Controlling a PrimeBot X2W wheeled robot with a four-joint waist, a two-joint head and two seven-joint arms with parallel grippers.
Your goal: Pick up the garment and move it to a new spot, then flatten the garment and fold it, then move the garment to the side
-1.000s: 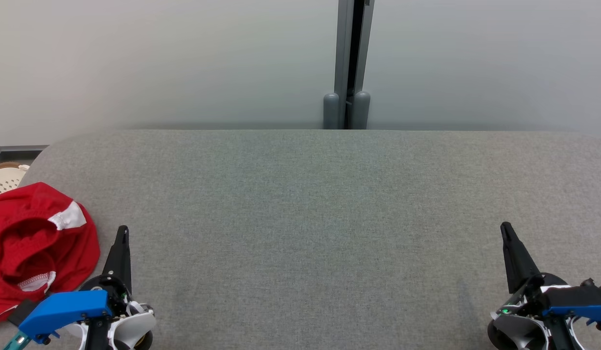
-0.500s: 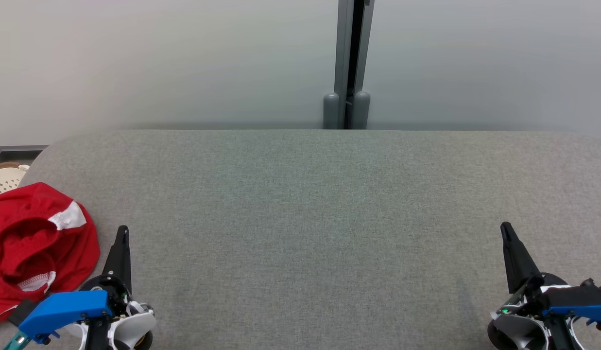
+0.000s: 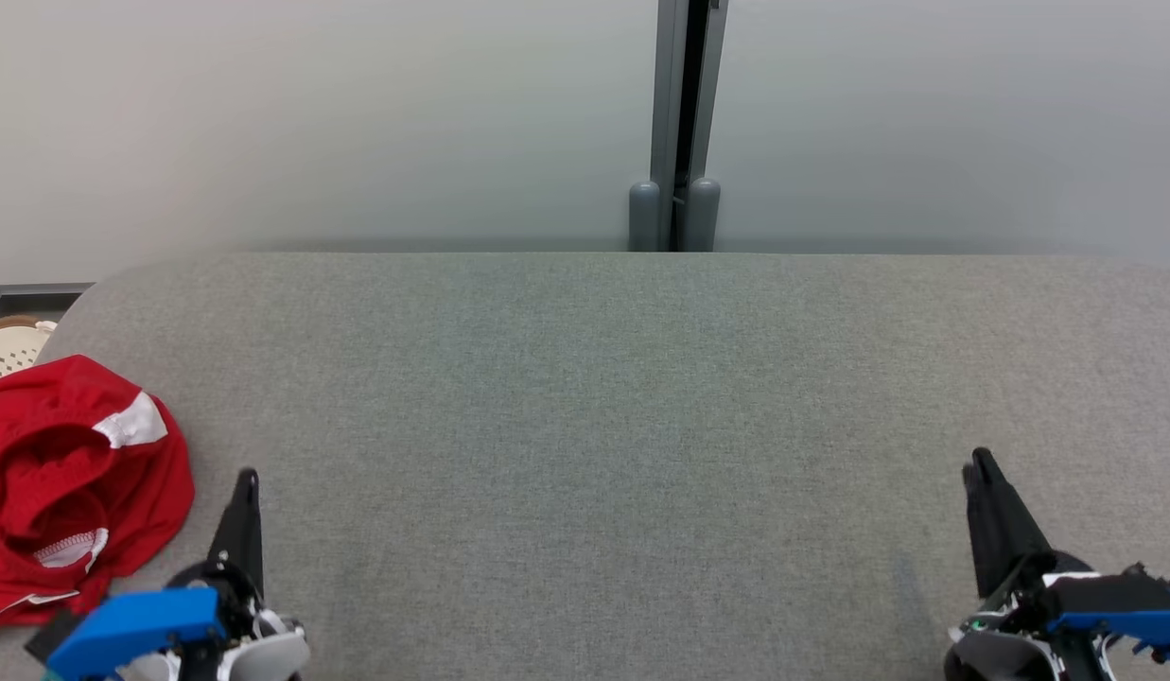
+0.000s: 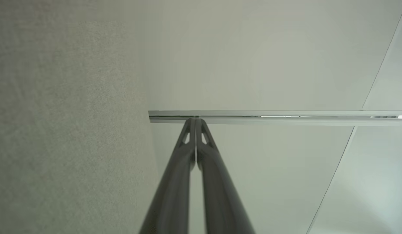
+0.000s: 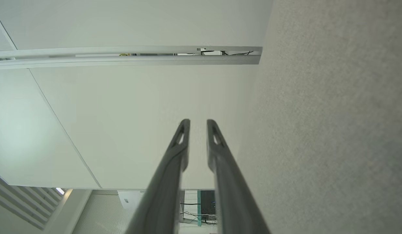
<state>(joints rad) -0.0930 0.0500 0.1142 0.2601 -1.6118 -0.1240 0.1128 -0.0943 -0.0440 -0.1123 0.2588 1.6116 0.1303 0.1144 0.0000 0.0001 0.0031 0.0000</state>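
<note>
The garment [image 3: 74,482] is a red crumpled piece with white trim, lying at the left end of the grey fabric-covered table [image 3: 594,426]. Just right of it, my left gripper [image 3: 249,478] points up the head view without touching the cloth. In the left wrist view the left gripper [image 4: 195,121] has its fingertips pressed together, shut on nothing. Far off at the lower right, my right gripper [image 3: 977,463] hovers over bare table. The right wrist view shows the right gripper [image 5: 198,123] with a narrow gap between its fingers, open and empty.
A pale perforated basket [image 3: 8,345] peeks in past the table's left end, behind the garment. A grey post [image 3: 676,123] stands against the white wall beyond the table's far edge. The grey surface stretches wide between the two grippers.
Both grippers have moved only very slightly. The right gripper's fingers have parted slightly. The garment has not moved.
</note>
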